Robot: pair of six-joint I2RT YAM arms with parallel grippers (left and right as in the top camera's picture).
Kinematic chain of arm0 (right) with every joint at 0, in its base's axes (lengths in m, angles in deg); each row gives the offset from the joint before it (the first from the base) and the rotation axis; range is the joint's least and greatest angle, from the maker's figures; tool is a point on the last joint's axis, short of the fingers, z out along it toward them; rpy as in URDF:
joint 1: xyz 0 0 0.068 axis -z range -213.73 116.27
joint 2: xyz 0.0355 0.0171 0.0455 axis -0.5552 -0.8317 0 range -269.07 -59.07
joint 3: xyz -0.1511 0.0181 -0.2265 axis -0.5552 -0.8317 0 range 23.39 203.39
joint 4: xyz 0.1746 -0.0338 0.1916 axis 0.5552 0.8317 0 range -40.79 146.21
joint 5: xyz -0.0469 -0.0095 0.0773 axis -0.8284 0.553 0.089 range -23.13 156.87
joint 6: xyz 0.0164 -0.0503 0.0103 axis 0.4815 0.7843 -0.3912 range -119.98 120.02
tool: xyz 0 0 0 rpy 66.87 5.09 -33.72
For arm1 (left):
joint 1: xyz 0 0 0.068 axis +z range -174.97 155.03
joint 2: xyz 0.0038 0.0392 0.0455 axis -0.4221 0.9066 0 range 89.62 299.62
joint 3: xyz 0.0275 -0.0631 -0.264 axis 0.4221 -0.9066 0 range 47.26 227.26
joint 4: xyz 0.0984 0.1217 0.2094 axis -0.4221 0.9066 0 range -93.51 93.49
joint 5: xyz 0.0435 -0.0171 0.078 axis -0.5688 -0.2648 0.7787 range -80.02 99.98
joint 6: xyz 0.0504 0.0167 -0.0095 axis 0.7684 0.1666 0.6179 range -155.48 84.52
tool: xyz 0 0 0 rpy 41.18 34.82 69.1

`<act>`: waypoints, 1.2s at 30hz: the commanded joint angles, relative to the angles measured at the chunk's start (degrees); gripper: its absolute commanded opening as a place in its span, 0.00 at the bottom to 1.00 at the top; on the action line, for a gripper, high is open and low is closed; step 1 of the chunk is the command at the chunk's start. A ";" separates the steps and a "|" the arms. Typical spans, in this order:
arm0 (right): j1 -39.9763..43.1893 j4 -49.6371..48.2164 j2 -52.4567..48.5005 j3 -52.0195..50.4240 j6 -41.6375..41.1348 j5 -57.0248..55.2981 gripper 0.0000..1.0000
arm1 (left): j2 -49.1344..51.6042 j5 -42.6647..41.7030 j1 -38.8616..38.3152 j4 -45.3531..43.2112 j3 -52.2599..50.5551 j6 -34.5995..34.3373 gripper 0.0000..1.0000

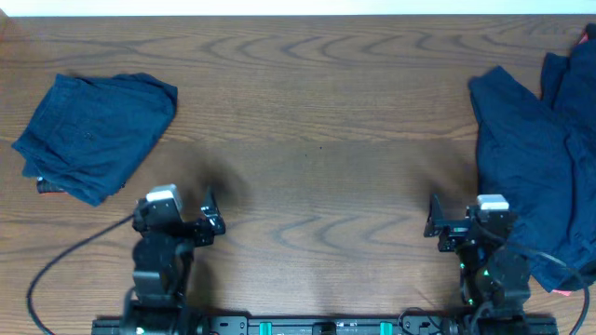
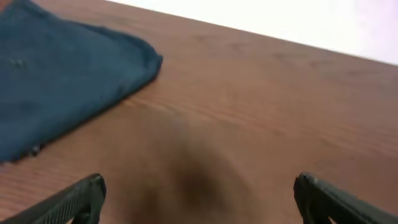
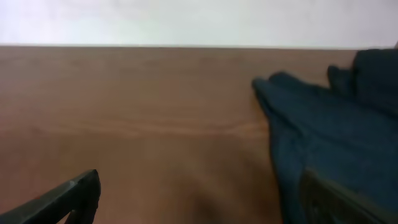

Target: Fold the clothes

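"What's over by the left edge of the table [image 1: 317,112]?"

"A folded blue cloth [image 1: 93,135]. It lies flat near the far left corner, all by itself."

"And the left gripper [image 1: 212,214]?"

"It's down by the front edge, a bit to the right of the folded blue cloth and not touching it. Its fingers [image 2: 68,202] are spread wide apart. Only brown wood shows between them."

"What about the right gripper [image 1: 435,221]?"

"That one is by the front edge too, more to the right. Its fingers [image 3: 62,199] are spread wide as well, and they aren't pinching anything."

"Where are the other clothes?"

"A big pile of blue clothes [image 1: 535,149] sits along the right edge, all rumpled and not folded. It goes from the far right corner down toward the front. The right gripper is just beside it. I can't tell if they touch. A tiny red bit [image 1: 589,37] peeks out at the far right corner."
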 commanded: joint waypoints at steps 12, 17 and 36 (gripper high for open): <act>3.06 18.12 -46.29 32.68 -0.76 -0.37 0.99 | 30.45 -10.01 0.31 23.52 32.09 -0.48 0.98; 3.98 24.44 -62.88 44.13 -0.76 -0.37 0.99 | 33.77 -12.79 0.31 24.44 33.24 -0.52 0.98; 12.72 5.79 -90.14 45.46 -3.82 -14.38 0.70 | 35.01 -12.81 0.31 24.59 33.20 -0.55 0.98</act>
